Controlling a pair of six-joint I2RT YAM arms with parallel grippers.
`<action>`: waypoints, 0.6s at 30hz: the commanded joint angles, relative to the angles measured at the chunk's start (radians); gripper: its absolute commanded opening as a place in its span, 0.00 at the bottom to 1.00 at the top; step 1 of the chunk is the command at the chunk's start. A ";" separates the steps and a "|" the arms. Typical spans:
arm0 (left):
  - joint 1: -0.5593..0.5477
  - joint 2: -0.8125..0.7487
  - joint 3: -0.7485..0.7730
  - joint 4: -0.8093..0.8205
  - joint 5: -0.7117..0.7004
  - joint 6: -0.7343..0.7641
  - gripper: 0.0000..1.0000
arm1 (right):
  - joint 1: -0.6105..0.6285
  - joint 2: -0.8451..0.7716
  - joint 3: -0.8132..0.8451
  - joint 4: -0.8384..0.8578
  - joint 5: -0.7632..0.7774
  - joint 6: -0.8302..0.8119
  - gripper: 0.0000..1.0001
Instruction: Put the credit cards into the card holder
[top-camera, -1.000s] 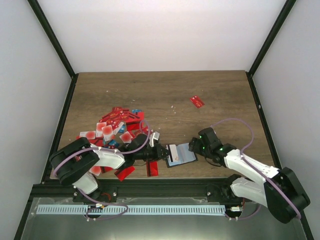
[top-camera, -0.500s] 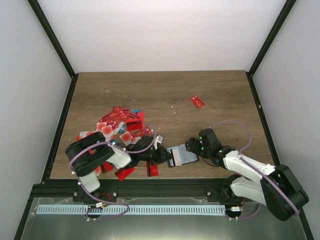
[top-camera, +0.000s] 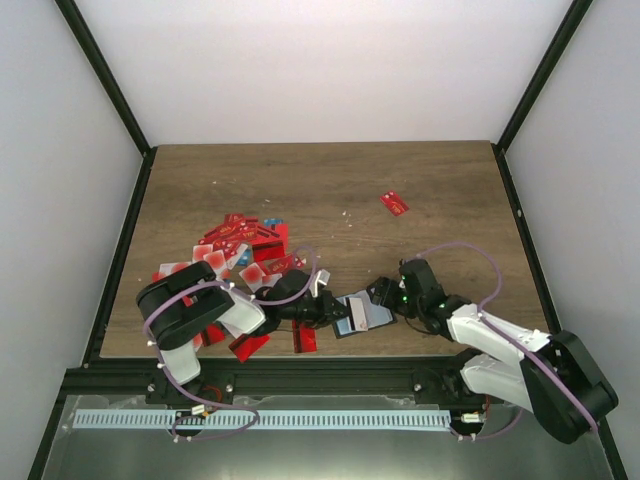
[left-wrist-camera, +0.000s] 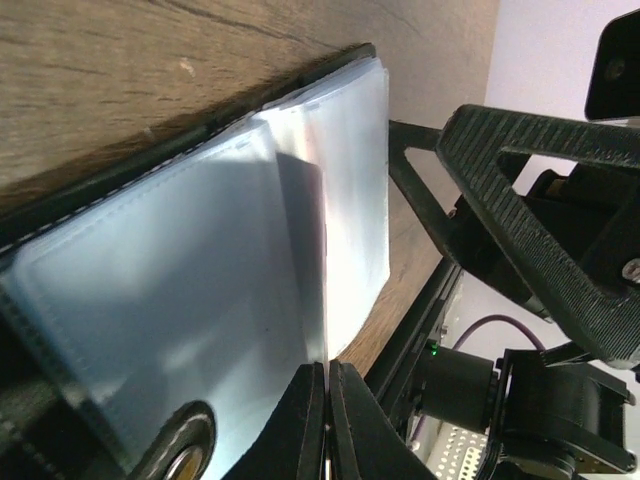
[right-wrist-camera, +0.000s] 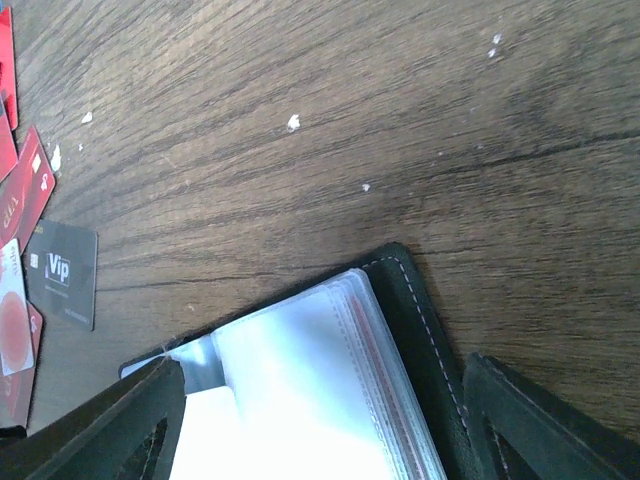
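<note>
**A:** What's around the grippers?

**B:** Wooden table (top-camera: 330, 180). A heap of cards (top-camera: 235, 250) lies to the left of the left gripper (top-camera: 333, 312). One red card (top-camera: 394, 203) is well beyond the right gripper (top-camera: 383, 296). A dark Vip card (right-wrist-camera: 62, 273) lies off its left finger, with pale specks (right-wrist-camera: 293, 122) ahead.

**A:** Anything in the way?

**B:** The grippers crowd each other. Left is clenched tight; right gapes, astride the holder (top-camera: 365, 318).

**A:** And the holder?

**B:** Open flat between them. Black, stitched rim, clear sleeves (left-wrist-camera: 200, 290) fanned.
</note>
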 joint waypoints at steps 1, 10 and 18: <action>-0.002 0.004 0.026 0.015 0.000 0.006 0.04 | -0.004 0.006 -0.056 -0.074 -0.066 0.016 0.78; -0.001 0.048 0.036 0.046 0.003 -0.005 0.04 | -0.004 -0.009 -0.080 -0.065 -0.095 0.024 0.78; 0.002 0.024 0.008 0.040 -0.040 -0.004 0.04 | -0.004 -0.009 -0.093 -0.051 -0.110 0.025 0.78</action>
